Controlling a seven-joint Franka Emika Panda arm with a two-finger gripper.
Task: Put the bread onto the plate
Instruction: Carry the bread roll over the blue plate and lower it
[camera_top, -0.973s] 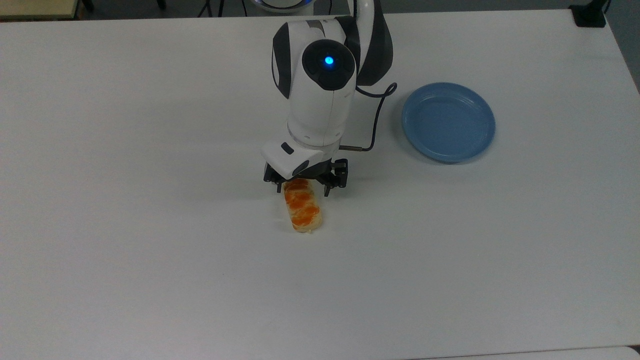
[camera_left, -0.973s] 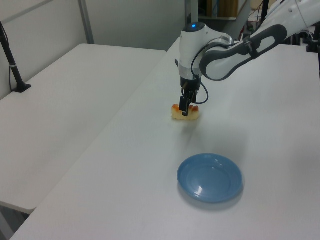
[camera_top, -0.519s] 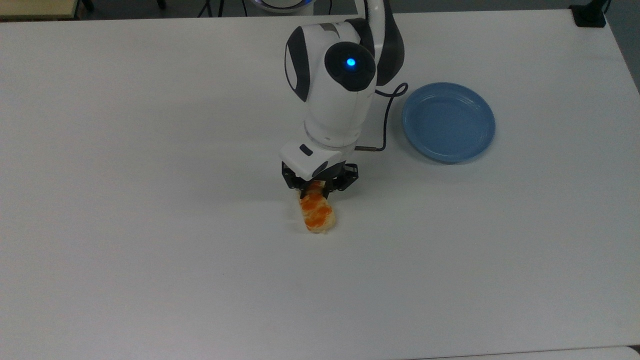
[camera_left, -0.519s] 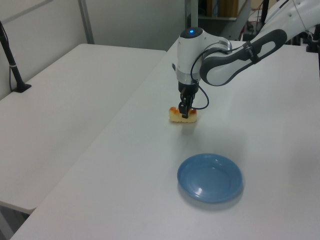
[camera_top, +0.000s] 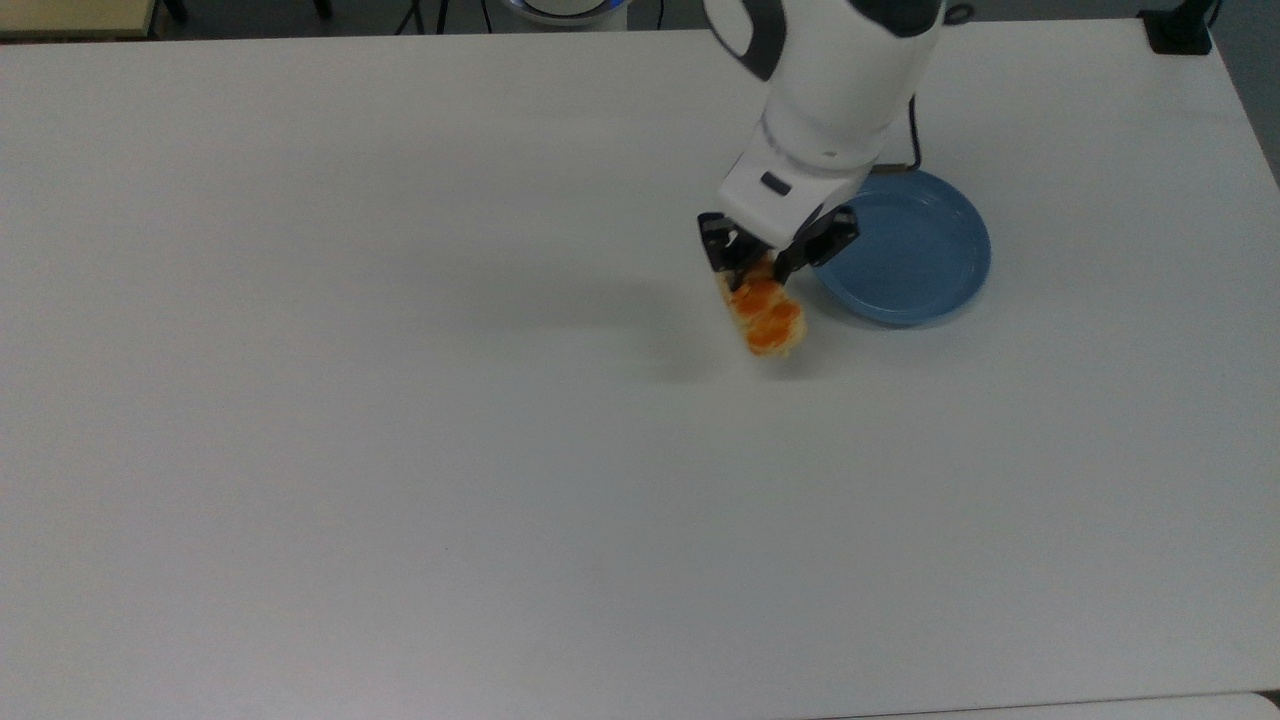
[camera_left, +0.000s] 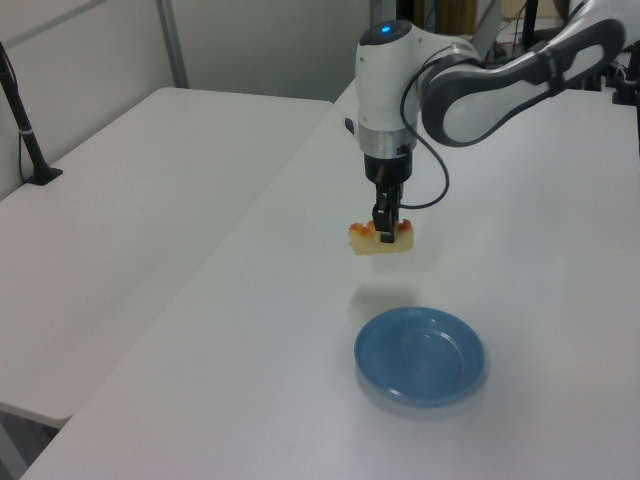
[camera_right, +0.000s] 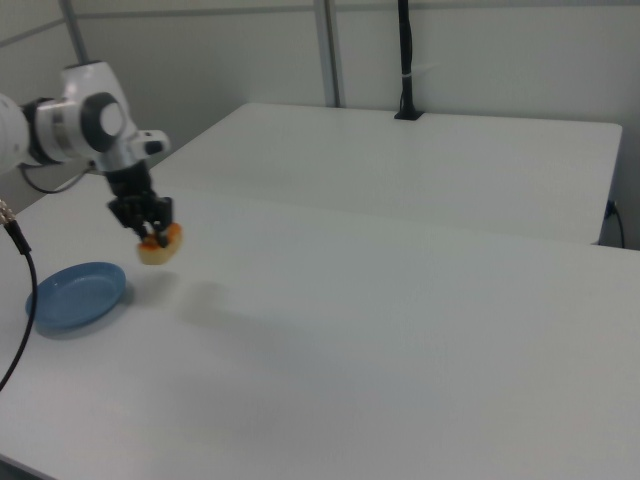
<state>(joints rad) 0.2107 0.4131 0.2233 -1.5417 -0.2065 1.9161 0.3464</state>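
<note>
Bread (camera_top: 765, 312): a small oblong bun, pale tan along its sides, with glossy orange-brown lumps in a row on top; in the left view (camera_left: 381, 238) it reads as a short, squat loaf with orange patches at the crust.
Bread, position: lifted clear of the table (camera_top: 400, 450), with a soft shadow on the white surface beneath it in the left view; in the top view it hangs just beside the plate's rim, on the top view's left of the plate.
Bread, attitude: lengthwise it runs on a slant in the top view, one end tucked under the gripper and the other end pointing toward the bottom right of that picture.
Gripper (camera_top: 770, 262): black two-finger hand on a white wrist, pointing straight down; the jaws are closed narrowly on the bread near its middle, one finger on each long side.
Gripper, other views: in the left view (camera_left: 385, 228) the fingers straddle the bun's middle; in the right view (camera_right: 152, 235) the bun (camera_right: 160, 246) hangs below the fingers.
Plate (camera_top: 930, 262): round, shallow, light blue, with a raised rim, lying flat on the table with nothing in it; in the left view (camera_left: 420, 356) it lies nearer the camera than the bread; in the right view (camera_right: 75, 296) it sits below and to the right view's left of the bread.
Arm (camera_left: 480, 80): white shells with dark joints, a blue light on top of the wrist housing.
Cable (camera_left: 432, 190): a dark lead looping beside the wrist.
</note>
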